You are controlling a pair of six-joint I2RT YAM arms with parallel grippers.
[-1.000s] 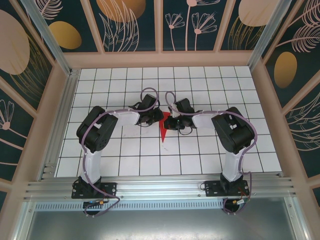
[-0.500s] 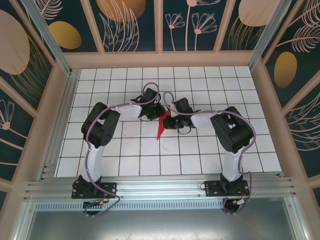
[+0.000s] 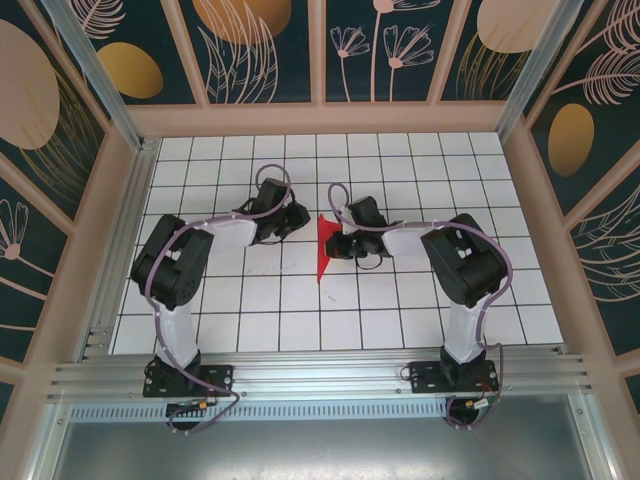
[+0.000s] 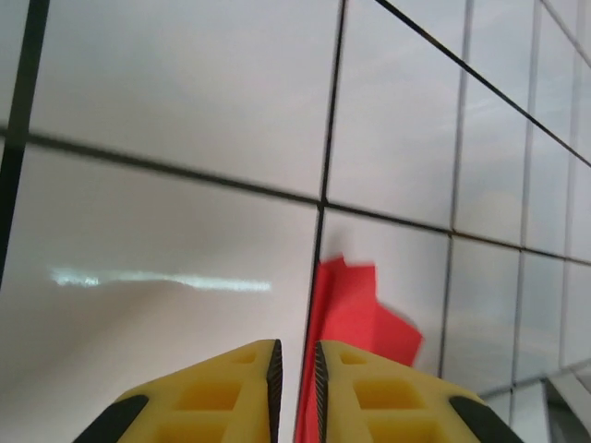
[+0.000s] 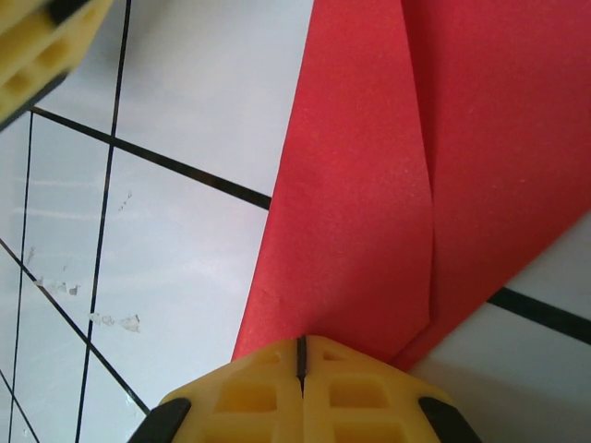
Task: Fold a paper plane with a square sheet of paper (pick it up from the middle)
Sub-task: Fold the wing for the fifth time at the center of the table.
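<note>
The square sheet of paper (image 3: 323,250) is folded into a slim red shape, wide at the far end and pointed toward the arms. It lies in the middle of the white grid table (image 3: 250,300). My right gripper (image 3: 339,246) is shut, and its tips (image 5: 301,343) rest on the paper's right part (image 5: 388,185), where layered folds show. Whether it pinches a layer I cannot tell. My left gripper (image 3: 297,219) hangs about a tile left of the paper, its jaws a narrow slit apart (image 4: 295,355) with nothing between them. The red paper (image 4: 360,314) lies just ahead of it.
A finger of the left gripper (image 5: 42,46) shows at the upper left of the right wrist view. Dark patterned walls (image 3: 320,118) in beige frames close the table at the back and sides. A metal rail (image 3: 320,365) runs along the near edge by the arm bases.
The left gripper has drawn back to the left, off the paper. The paper's point has swung slightly left. The right gripper has stayed in place, shut.
</note>
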